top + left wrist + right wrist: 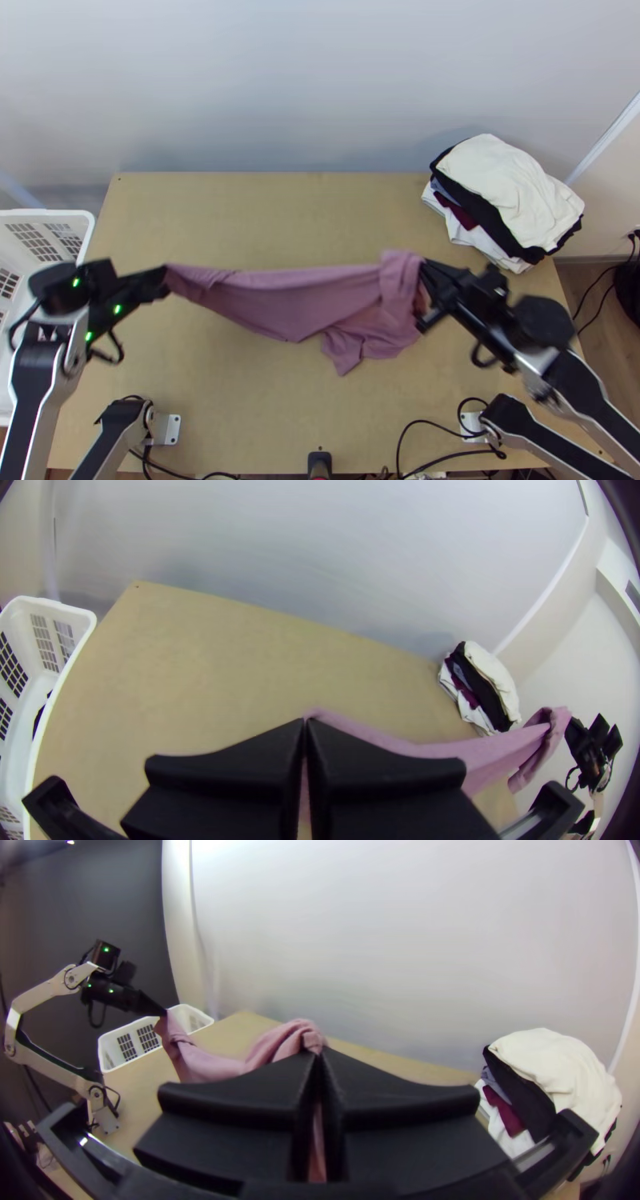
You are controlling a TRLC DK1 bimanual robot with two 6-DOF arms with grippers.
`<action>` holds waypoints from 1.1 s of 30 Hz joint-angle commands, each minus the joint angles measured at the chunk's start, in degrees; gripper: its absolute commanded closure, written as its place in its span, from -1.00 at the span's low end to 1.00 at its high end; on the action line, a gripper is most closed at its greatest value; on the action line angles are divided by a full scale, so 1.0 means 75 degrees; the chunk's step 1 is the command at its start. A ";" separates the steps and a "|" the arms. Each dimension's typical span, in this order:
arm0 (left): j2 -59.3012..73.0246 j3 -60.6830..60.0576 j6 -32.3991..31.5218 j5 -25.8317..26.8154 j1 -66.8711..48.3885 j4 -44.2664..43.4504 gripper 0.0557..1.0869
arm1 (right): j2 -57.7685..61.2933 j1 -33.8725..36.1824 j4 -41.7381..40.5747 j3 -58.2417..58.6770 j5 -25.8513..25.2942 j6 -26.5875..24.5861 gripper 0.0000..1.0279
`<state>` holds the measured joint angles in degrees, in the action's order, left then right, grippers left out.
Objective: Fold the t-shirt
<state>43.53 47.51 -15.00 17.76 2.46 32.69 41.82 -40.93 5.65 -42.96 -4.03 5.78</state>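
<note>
The mauve t-shirt (296,300) hangs stretched between both grippers above the table, bunched toward its right end with loose cloth drooping there. My left gripper (166,280) is shut on its left end. At its bunched right end is my right gripper (424,292), also shut on the cloth. In the left wrist view the left gripper (306,724) has its fingers together, with the t-shirt (427,750) running away from the tips. In the right wrist view the right gripper (319,1052) pinches the t-shirt (287,1040), whose folds gather at the tips.
A stack of clothes (512,196), white on top, sits at the table's back right corner. A white basket (80,216) stands beside the table's left edge. Cables (448,456) run along the near edge of the wooden table (264,216).
</note>
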 commanded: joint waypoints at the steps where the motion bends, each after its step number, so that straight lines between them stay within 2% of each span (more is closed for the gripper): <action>1: 0.1099 -0.0006 -0.0015 -0.0048 -0.0035 -0.0925 0.93 | 0.0775 0.0394 -0.0953 0.0091 0.0057 0.0155 0.94; 8: 0.3970 0.1049 -0.0226 -0.0036 -0.0047 -0.2495 0.93 | 0.2756 0.1226 -0.2499 -0.0237 0.0350 0.0542 0.94; 15: 0.6524 0.2853 -0.0730 -0.0106 -0.0187 -0.2811 0.93 | 0.4736 0.1941 -0.2874 -0.1350 0.0432 0.1620 0.94; 19: 0.7392 0.3580 -0.0870 -0.0282 -0.0199 -0.2917 0.93 | 0.5732 0.2023 -0.2874 -0.1960 0.0444 0.1901 0.94; 20: 0.7509 0.3674 -0.0870 -0.0305 -0.0187 -0.3034 0.87 | 0.5920 0.2035 -0.2874 -0.2065 0.0444 0.2030 0.94; 22: 0.7556 0.3756 -0.0917 -0.0282 -0.0211 -0.3057 0.38 | 0.6236 0.2035 -0.2816 -0.2241 0.0456 0.2135 0.94; 26: 0.7321 0.3873 -0.0835 -0.0059 -0.0398 -0.2659 -0.90 | 0.6646 0.1988 -0.2652 -0.2405 0.0456 0.2229 0.94; 31: 0.6560 0.3615 -0.0542 -0.0071 -0.0398 -0.2765 -0.93 | 0.6705 0.1965 -0.2652 -0.2299 0.0456 0.2253 0.94; 33: 0.6114 0.3416 0.0008 -0.0083 -0.0398 -0.2765 -0.93 | 0.6705 0.1965 -0.2652 -0.2264 0.0456 0.2253 0.94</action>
<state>95.13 74.39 -18.59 16.75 -0.64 12.10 91.61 -26.09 -13.93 -59.20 -0.58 21.23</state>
